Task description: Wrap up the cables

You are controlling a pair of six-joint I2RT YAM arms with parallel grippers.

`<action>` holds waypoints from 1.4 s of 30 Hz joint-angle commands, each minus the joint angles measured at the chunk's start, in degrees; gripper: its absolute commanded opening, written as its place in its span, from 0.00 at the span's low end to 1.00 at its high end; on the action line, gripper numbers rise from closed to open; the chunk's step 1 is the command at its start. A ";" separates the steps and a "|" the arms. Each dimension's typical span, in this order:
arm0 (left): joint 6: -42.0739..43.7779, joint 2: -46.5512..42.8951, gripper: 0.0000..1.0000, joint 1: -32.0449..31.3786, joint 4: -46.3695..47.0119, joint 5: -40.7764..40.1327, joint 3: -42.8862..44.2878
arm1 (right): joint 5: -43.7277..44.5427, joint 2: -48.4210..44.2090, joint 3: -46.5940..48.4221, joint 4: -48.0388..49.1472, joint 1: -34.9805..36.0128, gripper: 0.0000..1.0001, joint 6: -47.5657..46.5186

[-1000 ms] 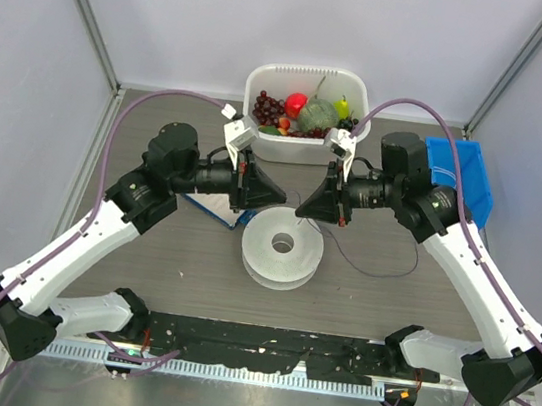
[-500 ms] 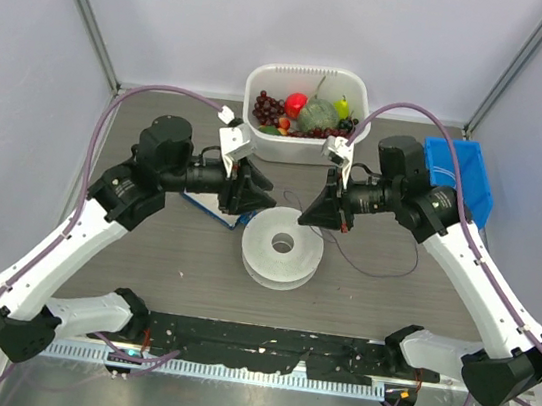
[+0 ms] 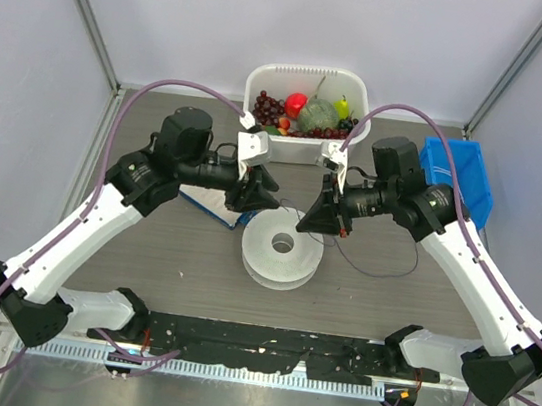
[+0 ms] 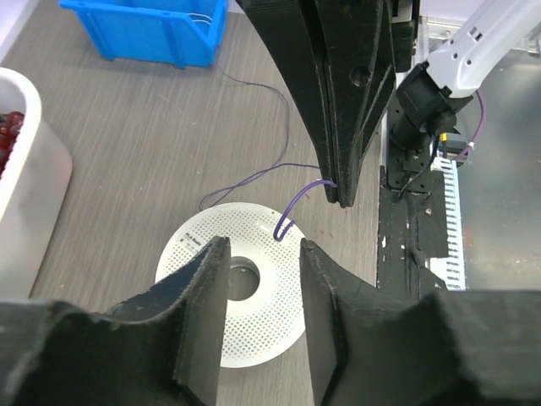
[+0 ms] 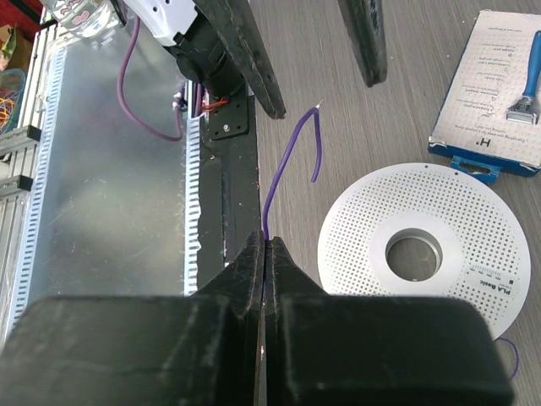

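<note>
The cable is a thin purple strand. My right gripper (image 5: 265, 239) is shut on it, and its free end (image 5: 283, 169) curls up out of the tips. The rest trails in a loop on the table (image 3: 383, 271) to the right. The round white perforated spool (image 3: 283, 248) lies flat in the middle. My left gripper (image 4: 264, 245) is open and empty above the spool (image 4: 270, 326), facing the right gripper's fingertips (image 4: 338, 190). The cable end (image 4: 292, 216) hangs between them, a little apart from my left jaws. Both grippers (image 3: 269, 200) (image 3: 302, 214) hover over the spool's far edge.
A white basket (image 3: 312, 74) of toy fruit stands at the back. A blue bin (image 3: 457, 174) sits at the back right. A razor package (image 5: 503, 85) lies left of the spool. A black strip (image 3: 261, 348) runs along the near edge.
My left arm has turned its wrist and shifted its upper links, with the gripper tip staying over the spool's far edge. My right gripper has edged slightly toward the near side, still holding the cable.
</note>
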 commanded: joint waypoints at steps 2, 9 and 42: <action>1.63 0.81 0.37 -0.36 -1.04 4.57 2.63 | -1.29 0.45 2.42 0.24 0.64 0.01 -0.89; 1.37 1.69 0.34 -1.24 -0.69 4.58 2.89 | -1.64 0.89 2.16 0.77 0.73 0.01 -0.27; -43.01 -5.17 0.00 -1.68 24.19 -14.40 -11.35 | 20.41 -9.57 -4.78 19.66 0.82 0.78 6.59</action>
